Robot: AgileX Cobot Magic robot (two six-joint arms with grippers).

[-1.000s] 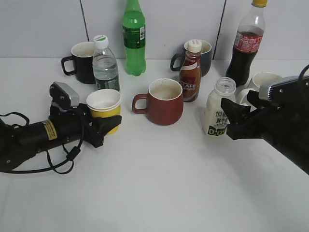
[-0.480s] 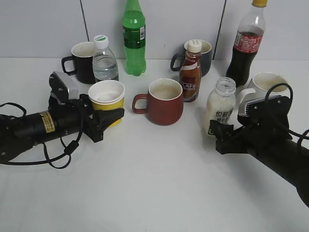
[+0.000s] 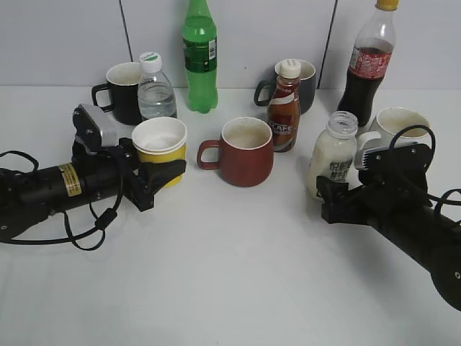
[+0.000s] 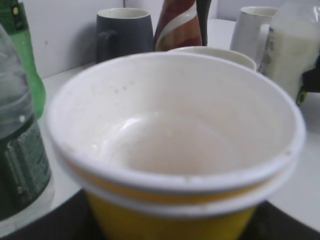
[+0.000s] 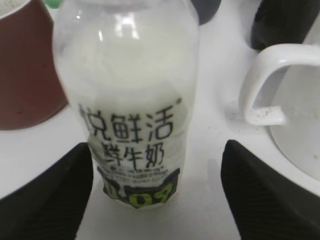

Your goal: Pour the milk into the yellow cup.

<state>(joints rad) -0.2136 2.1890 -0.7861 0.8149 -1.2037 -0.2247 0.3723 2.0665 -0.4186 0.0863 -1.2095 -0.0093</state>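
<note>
A plain white bench [image 3: 216,288] meets a pale panelled wall with dark seams. The milk [image 5: 127,95] carries dark Chinese lettering over a green-and-black band reading "0.0"; the brown bottle [image 3: 284,107] beyond the right claw [image 3: 329,200] reads "CAFE", and a yellow sticker on the left arm is too small to read. The right claw sits at the foot of the milk, its two dark fingers [image 5: 47,195] standing wide on either side of the bottle with bench showing between, so it holds nothing. The left claw [image 3: 162,175] is closed around the yellow cup [image 4: 172,145], which sits between its fingers, empty and white inside. Between the two claws stands a dark-red mug [image 3: 245,151]. Just beyond the right claw is a white mug [image 5: 295,125]; beside the left claw's cup stand a water bottle [image 4: 20,150] and a black mug [image 3: 124,92].
</note>
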